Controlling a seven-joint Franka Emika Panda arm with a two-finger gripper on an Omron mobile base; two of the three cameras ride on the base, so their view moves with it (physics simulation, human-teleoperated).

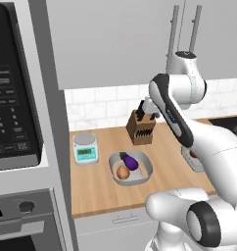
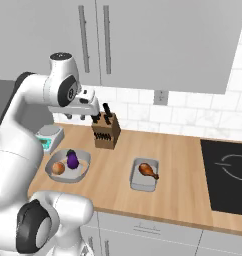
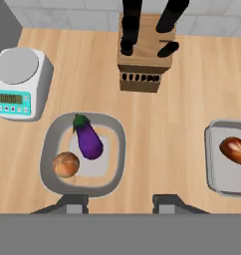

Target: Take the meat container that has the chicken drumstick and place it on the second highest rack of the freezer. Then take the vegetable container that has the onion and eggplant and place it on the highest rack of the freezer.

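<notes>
Eggplant (image 3: 88, 142), glossy purple, beside round brown onion (image 3: 65, 164) in rounded grey container (image 3: 53, 144).

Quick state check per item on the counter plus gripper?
Gripper: open, holding nothing, high above the counter.
Vegetable container: on counter, holds onion and eggplant.
Meat container: on counter, drumstick inside.
Scale: display lit.
Upper cabinets: doors closed.
</notes>
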